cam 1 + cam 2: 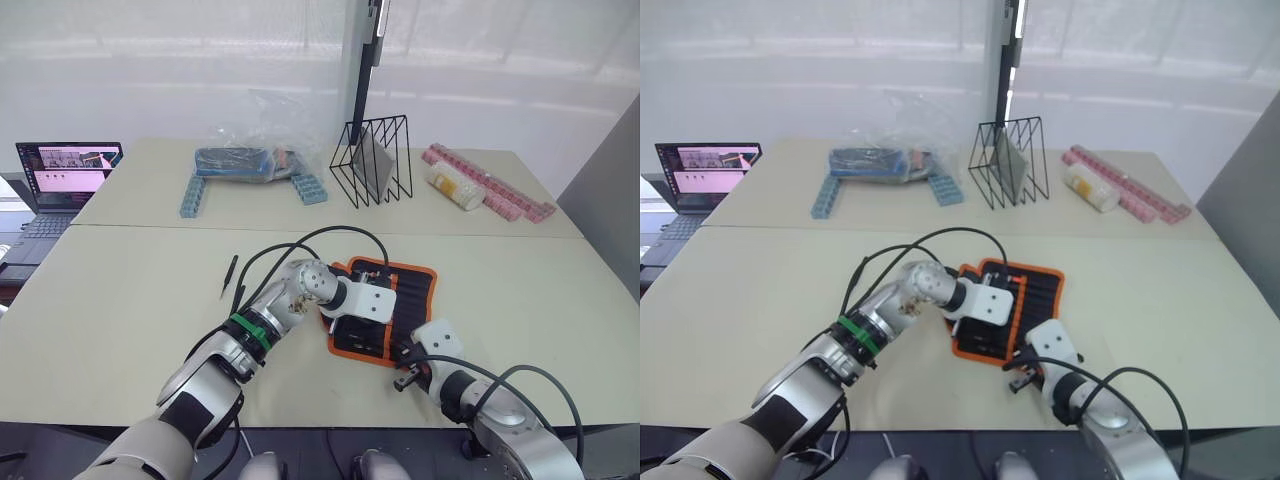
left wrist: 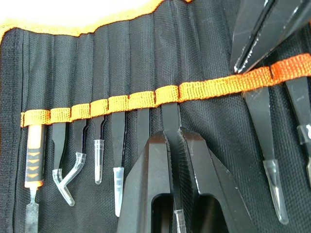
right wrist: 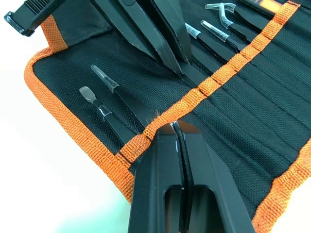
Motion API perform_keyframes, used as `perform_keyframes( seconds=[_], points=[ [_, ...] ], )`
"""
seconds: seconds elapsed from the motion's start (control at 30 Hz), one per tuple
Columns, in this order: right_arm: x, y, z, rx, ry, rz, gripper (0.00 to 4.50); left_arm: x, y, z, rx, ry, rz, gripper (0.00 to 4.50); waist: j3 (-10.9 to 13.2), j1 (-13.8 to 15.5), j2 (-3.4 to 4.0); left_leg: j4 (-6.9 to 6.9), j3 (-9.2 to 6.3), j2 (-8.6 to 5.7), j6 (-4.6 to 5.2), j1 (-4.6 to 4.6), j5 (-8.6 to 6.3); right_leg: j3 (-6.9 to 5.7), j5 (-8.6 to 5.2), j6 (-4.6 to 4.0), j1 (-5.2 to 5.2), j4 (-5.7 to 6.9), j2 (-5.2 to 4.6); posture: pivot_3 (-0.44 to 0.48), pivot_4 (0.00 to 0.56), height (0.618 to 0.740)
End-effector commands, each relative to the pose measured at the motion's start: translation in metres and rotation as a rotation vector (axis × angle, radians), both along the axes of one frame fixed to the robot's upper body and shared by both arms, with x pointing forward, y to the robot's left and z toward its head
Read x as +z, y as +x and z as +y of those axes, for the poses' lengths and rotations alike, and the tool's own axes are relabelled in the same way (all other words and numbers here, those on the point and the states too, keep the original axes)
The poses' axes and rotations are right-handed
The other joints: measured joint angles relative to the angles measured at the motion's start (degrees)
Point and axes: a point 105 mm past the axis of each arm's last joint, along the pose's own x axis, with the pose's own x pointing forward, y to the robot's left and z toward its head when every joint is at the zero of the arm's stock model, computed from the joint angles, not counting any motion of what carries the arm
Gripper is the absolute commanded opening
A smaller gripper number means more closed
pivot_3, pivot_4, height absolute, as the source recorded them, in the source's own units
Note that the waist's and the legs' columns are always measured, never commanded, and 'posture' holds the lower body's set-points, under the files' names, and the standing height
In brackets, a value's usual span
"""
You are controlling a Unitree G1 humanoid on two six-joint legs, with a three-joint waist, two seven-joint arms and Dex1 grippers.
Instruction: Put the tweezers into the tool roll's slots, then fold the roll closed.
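Observation:
The tool roll (image 1: 412, 285) lies open on the near table, black with orange trim. Several tweezers (image 2: 119, 141) with clear tip caps sit in its slots (image 2: 146, 63) under an orange band (image 2: 214, 86). My left gripper (image 2: 177, 133) is over the roll, shut on one black tweezers (image 2: 170, 114) whose end is tucked under the band. My right gripper (image 3: 176, 127) is shut, its tips resting on the orange band (image 3: 218, 75) near the roll's near edge. One loose tweezers (image 1: 230, 275) lies on the table left of the roll.
A laptop stands beyond the table's left edge. On the far table stand a clear plastic bag (image 1: 245, 160) over blue blocks (image 1: 195, 190), a black wire rack (image 1: 372, 160), a white cylinder (image 1: 455, 187) and pink blocks (image 1: 495, 185). A table seam (image 1: 150, 226) runs across.

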Motion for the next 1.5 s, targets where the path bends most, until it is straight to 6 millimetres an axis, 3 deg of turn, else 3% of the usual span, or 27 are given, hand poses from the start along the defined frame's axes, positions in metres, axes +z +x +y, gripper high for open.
perform_keyframes(
  seconds=[0.03,0.4,0.73,0.83,0.97,1.1,1.2,1.27,1.37,1.5],
  points=[
    [-0.028,-0.017,0.007,0.03,0.004,0.146,0.0,-0.003,-0.012,-0.013,-0.073,0.002,0.002,0.01,0.0,0.0,0.0,0.0,-0.01,0.0,0.0,0.0,0.0,0.0,0.0,0.0,0.01,0.0,0.0,0.0,0.15,0.725],
    [-0.028,-0.018,0.006,0.031,0.004,0.149,0.0,-0.001,-0.009,-0.013,-0.051,-0.01,-0.001,0.01,0.0,0.0,0.01,0.0,-0.08,-0.02,0.0,0.02,0.0,-0.02,0.0,0.01,0.09,-0.05,0.0,0.0,0.15,0.725],
    [-0.028,-0.018,0.005,0.038,-0.001,0.152,0.0,0.026,0.013,0.016,0.06,-0.05,-0.04,3.36,0.0,-0.3,0.02,-0.1,-0.14,0.01,0.02,0.4,-0.01,-0.03,-0.02,0.01,0.47,-0.12,0.05,0.0,0.15,0.725],
    [-0.028,-0.016,0.005,0.041,-0.005,0.153,0.0,0.046,0.015,0.041,0.114,-0.098,-0.023,4.39,0.0,-0.6,0.05,-0.12,-0.14,0.03,0.02,0.43,-0.01,-0.01,-0.02,0.0,0.46,-0.1,0.07,0.0,0.15,0.725],
    [-0.028,-0.013,0.006,0.055,-0.011,0.152,0.0,0.073,0.012,0.074,0.228,-0.219,0.03,4.48,0.0,-0.7,0.06,-0.14,-0.14,0.08,0.02,0.46,-0.01,-0.01,-0.03,-0.01,0.46,-0.09,0.06,0.0,0.15,0.725],
    [-0.027,-0.008,0.005,0.062,-0.019,0.145,0.0,0.093,0.011,0.124,0.443,-0.395,0.087,4.48,0.0,-1.0,0.07,-0.13,-0.13,0.09,0.01,0.53,-0.01,0.0,-0.03,-0.01,0.51,-0.06,0.05,0.0,0.15,0.725],
    [-0.027,-0.007,0.004,0.066,-0.023,0.142,0.0,0.093,0.009,0.151,0.563,-0.446,0.095,4.48,0.0,-1.4,0.08,-0.16,-0.14,0.12,0.01,0.62,-0.01,0.01,-0.04,-0.03,0.53,0.0,0.06,0.0,0.15,0.725],
    [-0.027,-0.005,0.003,0.072,-0.027,0.14,0.0,0.079,0.0,0.195,0.723,-0.454,0.098,4.48,0.0,-1.6,0.09,-0.2,-0.15,0.11,0.01,0.66,-0.01,0.01,-0.04,-0.04,0.56,-0.02,0.05,0.0,0.15,0.725],
    [-0.027,-0.002,0.001,0.079,-0.034,0.138,0.0,0.063,-0.016,0.245,0.939,-0.482,0.091,4.48,0.0,-1.8,0.11,-0.28,-0.1,0.16,0.01,0.75,-0.01,0.09,-0.09,-0.11,0.58,0.0,0.04,0.0,0.15,0.725],
    [-0.026,0.001,-0.002,0.094,-0.044,0.136,0.0,0.047,-0.047,0.297,1.171,-0.541,0.072,4.48,0.0,-1.5,0.01,-0.29,-0.12,0.33,-0.01,0.75,-0.02,-0.01,-0.1,-0.13,0.58,-0.02,-0.03,0.0,0.15,0.725]
  ],
)
